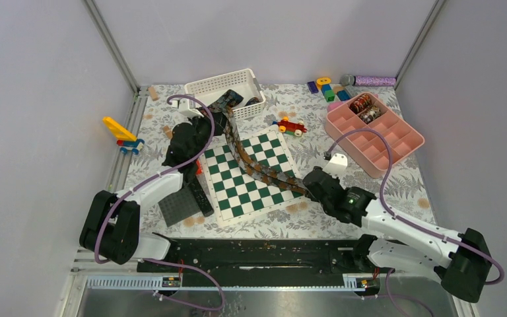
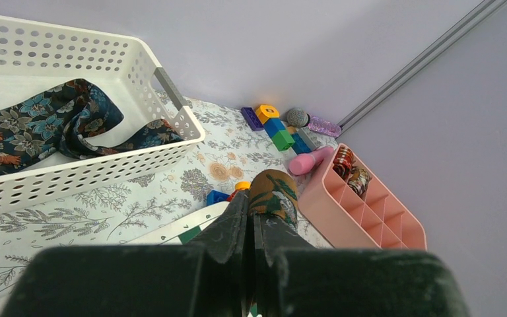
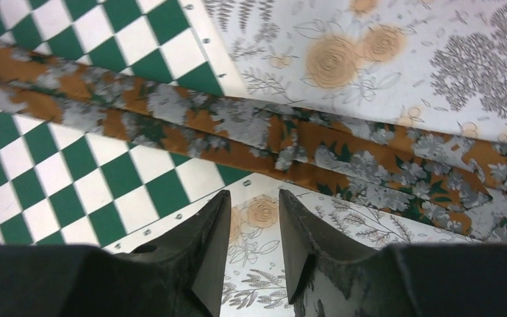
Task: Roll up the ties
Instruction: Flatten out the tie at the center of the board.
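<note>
The task was only partly done. Two rolled ties stood as tight coils in a far compartment of the pink tray. The brown tie was not yet rolled: it hung from the raised left end effector by the white basket and ran down across the chessboard to the counter near the right arm. A dark blue tie lay loose and crumpled inside the basket, also unrolled.

The left end effector was clenched, and it seemed to pinch a fold of the brown tie at its tips. The right end effector was released. Its jaws stood apart with nothing between them, just beside the near end of the brown tie. So at least two ties remained to roll, in my judgement.
</note>
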`<state>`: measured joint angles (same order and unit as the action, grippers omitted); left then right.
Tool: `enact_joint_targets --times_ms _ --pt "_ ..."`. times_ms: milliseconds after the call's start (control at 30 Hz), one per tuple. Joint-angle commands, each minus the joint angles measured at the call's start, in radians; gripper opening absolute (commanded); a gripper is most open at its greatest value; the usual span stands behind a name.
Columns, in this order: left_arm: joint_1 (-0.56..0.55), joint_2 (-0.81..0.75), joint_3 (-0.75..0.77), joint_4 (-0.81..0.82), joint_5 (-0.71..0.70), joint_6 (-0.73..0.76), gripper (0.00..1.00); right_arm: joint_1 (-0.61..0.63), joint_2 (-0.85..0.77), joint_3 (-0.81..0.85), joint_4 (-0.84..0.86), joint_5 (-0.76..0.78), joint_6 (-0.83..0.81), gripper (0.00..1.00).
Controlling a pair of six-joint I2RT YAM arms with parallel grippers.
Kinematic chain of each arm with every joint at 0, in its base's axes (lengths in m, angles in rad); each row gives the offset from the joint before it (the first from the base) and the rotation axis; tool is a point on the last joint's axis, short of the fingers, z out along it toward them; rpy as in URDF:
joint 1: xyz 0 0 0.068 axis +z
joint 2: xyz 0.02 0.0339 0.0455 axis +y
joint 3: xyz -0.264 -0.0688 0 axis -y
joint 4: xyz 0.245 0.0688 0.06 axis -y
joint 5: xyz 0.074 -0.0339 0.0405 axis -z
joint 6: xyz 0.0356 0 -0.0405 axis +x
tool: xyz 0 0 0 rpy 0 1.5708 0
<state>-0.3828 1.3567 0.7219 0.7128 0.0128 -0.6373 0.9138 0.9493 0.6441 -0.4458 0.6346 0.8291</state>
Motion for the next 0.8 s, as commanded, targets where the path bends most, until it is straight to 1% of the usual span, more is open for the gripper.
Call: enact_joint_targets --times_ms 0,133,233,333,467,633,767 --pt "0.009 -0.007 -0.004 0.069 0.014 -0.001 0.00 -0.086 0.063 0.044 -0.080 -0.042 0.131 0.42" --pt "0.013 -0.007 -0.008 0.064 0.016 -0.001 0.00 -0.167 0.139 0.045 -0.065 -0.160 0.130 0.46" --pt "0.013 -0.007 -0.010 0.064 0.019 -0.003 0.00 -0.222 0.192 0.038 -0.017 -0.260 0.105 0.49" --pt "0.014 -0.004 -0.009 0.064 0.027 -0.006 0.00 -0.245 0.235 0.041 0.025 -0.329 0.080 0.50" --pt "0.013 -0.002 -0.007 0.063 0.032 -0.009 0.00 -0.254 0.277 0.048 0.033 -0.327 0.071 0.50" --pt "0.013 0.001 -0.007 0.069 0.038 -0.010 0.00 -0.276 0.309 0.045 0.056 -0.325 0.062 0.44" --pt "0.014 0.003 -0.007 0.070 0.040 -0.012 0.00 -0.294 0.338 0.045 0.080 -0.320 0.043 0.42"
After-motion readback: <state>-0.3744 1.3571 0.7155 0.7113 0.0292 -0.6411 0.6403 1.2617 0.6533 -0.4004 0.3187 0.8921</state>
